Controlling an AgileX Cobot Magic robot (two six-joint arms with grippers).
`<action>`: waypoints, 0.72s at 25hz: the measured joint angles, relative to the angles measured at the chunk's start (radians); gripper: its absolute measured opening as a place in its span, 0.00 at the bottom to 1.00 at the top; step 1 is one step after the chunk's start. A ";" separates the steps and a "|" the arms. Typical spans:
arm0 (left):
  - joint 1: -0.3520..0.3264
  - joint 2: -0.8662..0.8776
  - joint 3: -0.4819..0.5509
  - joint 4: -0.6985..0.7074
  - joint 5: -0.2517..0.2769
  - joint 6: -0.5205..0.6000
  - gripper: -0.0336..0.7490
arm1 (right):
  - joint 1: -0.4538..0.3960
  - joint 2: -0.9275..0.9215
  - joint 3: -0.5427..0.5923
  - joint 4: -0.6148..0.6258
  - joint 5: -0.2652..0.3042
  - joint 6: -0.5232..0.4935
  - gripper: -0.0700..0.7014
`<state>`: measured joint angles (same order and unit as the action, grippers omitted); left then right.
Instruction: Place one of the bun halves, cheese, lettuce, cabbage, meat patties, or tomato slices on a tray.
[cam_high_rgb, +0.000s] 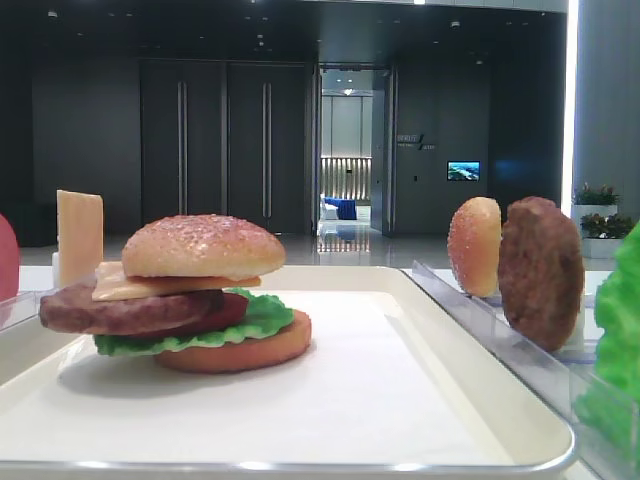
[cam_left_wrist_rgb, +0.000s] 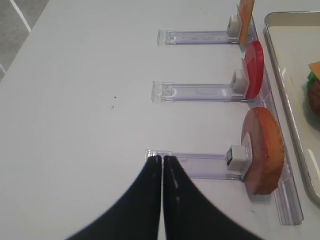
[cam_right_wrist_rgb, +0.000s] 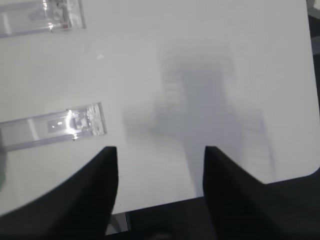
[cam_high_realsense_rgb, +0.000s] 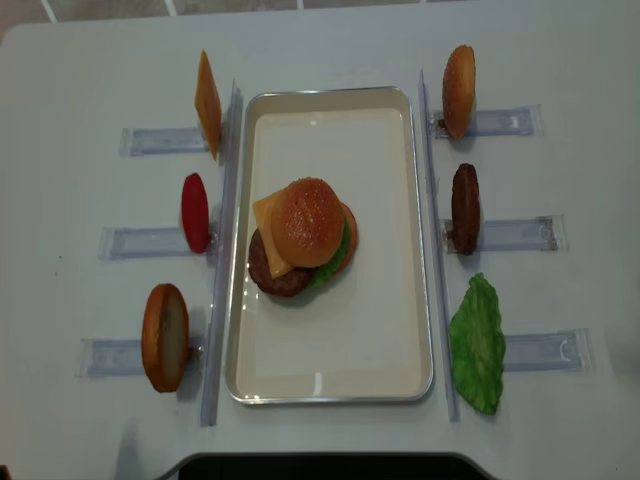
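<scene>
On the cream tray (cam_high_realsense_rgb: 330, 360) stands a stack: seeded top bun (cam_high_realsense_rgb: 306, 222), cheese (cam_high_realsense_rgb: 266, 215), meat patty (cam_high_realsense_rgb: 275, 278), lettuce (cam_high_realsense_rgb: 341, 250) and an orange bottom bun (cam_high_rgb: 240, 355). Left of the tray, a cheese slice (cam_high_realsense_rgb: 207, 103), a tomato slice (cam_high_realsense_rgb: 194, 212) and a bun half (cam_high_realsense_rgb: 164, 336) stand on edge. To the right stand a bun (cam_high_realsense_rgb: 458, 90), a patty (cam_high_realsense_rgb: 465, 208) and a lettuce leaf (cam_high_realsense_rgb: 478, 345). My left gripper (cam_left_wrist_rgb: 162, 158) is shut and empty, left of that bun half (cam_left_wrist_rgb: 263, 150). My right gripper (cam_right_wrist_rgb: 161, 149) is open over bare table. Cabbage is not visible.
Clear plastic racks (cam_high_realsense_rgb: 160, 140) hold the upright pieces on both sides of the tray. Two empty rack ends (cam_right_wrist_rgb: 55, 125) lie ahead and left of the right gripper. The table's rounded corner and edge (cam_right_wrist_rgb: 300, 175) run close by that gripper. Neither arm appears in the exterior views.
</scene>
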<state>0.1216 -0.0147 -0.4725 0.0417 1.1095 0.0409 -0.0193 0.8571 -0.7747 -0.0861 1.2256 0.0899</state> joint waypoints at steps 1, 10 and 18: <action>0.000 0.000 0.000 0.000 0.000 0.000 0.04 | 0.000 -0.086 0.028 0.000 0.000 0.000 0.57; 0.000 0.000 0.000 0.000 0.000 0.000 0.04 | 0.000 -0.492 0.178 -0.004 -0.004 -0.038 0.57; 0.000 0.000 0.000 0.000 0.000 0.000 0.04 | 0.000 -0.567 0.266 0.048 -0.083 -0.090 0.57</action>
<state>0.1216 -0.0147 -0.4725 0.0417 1.1095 0.0409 -0.0193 0.2904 -0.5087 -0.0376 1.1427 0.0000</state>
